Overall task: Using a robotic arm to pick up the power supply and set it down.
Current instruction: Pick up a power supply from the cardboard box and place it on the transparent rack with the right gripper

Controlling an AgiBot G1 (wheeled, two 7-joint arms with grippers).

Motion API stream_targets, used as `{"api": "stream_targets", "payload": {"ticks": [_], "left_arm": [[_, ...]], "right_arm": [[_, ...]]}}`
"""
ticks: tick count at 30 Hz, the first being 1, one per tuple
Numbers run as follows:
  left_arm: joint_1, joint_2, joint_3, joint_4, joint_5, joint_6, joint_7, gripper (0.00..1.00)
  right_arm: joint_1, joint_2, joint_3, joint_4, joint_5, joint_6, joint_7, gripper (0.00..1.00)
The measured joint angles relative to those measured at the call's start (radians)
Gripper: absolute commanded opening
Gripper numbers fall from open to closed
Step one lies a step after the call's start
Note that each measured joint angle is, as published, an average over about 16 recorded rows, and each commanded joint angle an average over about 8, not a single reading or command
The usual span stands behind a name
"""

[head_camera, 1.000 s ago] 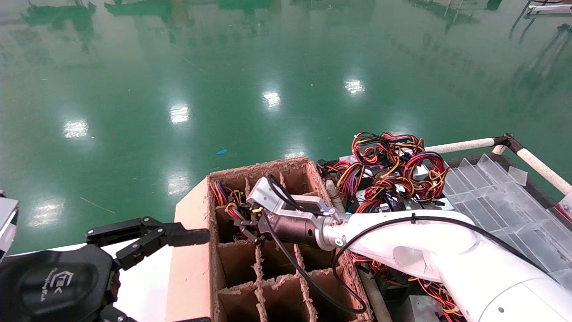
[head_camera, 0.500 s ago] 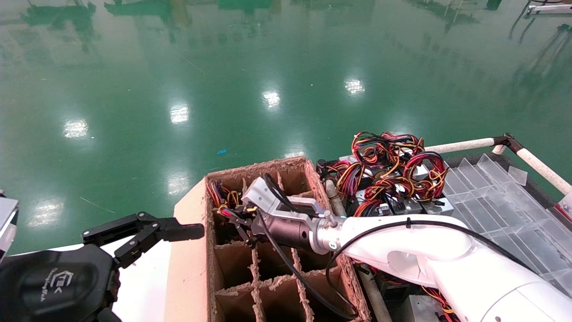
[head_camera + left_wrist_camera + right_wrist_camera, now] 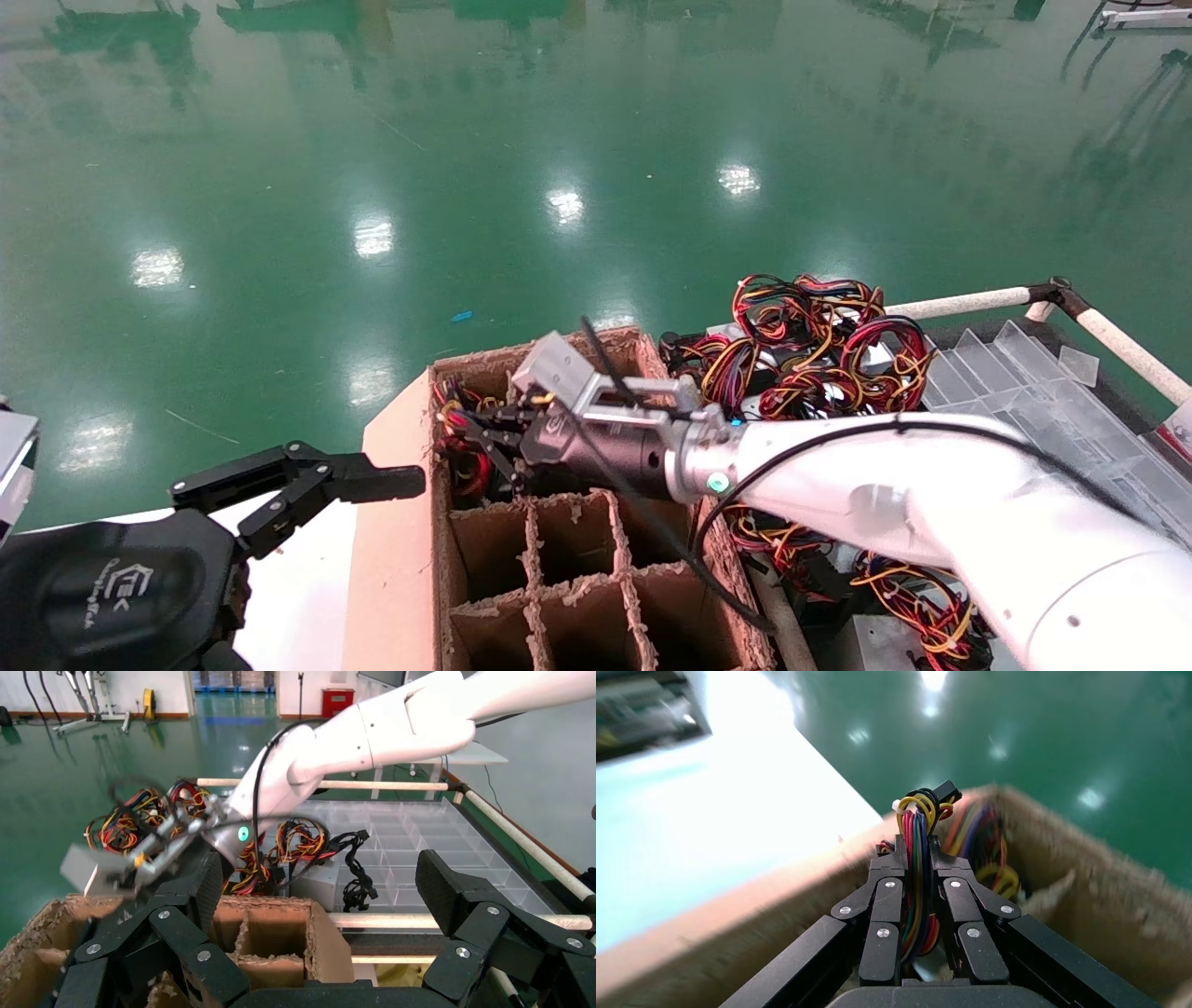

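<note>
My right gripper (image 3: 470, 431) hangs over the left column's second compartment from the far end of the divided cardboard box (image 3: 438, 559). It is shut on a wire bundle (image 3: 917, 874) of red, yellow, green and blue-purple strands ending in a black connector (image 3: 945, 792). The bundle (image 3: 463, 438) drops into that compartment. The power supply's metal body is hidden there, apart from a silver-grey sliver (image 3: 912, 969) behind the wires. My left gripper (image 3: 323, 888) waits open and empty at the box's left side, one finger (image 3: 372, 483) near the wall.
Right of the box lies a pile of power supplies (image 3: 810, 363) with tangled red, yellow and black wires. Beyond it are a clear divided tray (image 3: 1024, 410) and a white padded rail (image 3: 959, 303). A white tabletop (image 3: 298, 596) is left of the box.
My right gripper has lifted and swung toward the box's far-left corner, now shut on the wires. The left gripper opened wider, then held still.
</note>
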Motion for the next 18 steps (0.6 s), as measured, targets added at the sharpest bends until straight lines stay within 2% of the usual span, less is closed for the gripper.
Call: {"api": "stream_targets", "payload": {"ticks": [11,18], "left_arm": [[0.000,0.000,0.000,0.000,0.000,0.000,0.000,1.00],[0.000,0.000,0.000,0.000,0.000,0.000,0.000,1.00]], "right_arm": [[0.070,0.078,0.088,-0.092,0.124,-0.256,-0.097,0.00],[0.148,0.165,0.119,-0.135,0.159,-0.371,-0.119,0.00]]}}
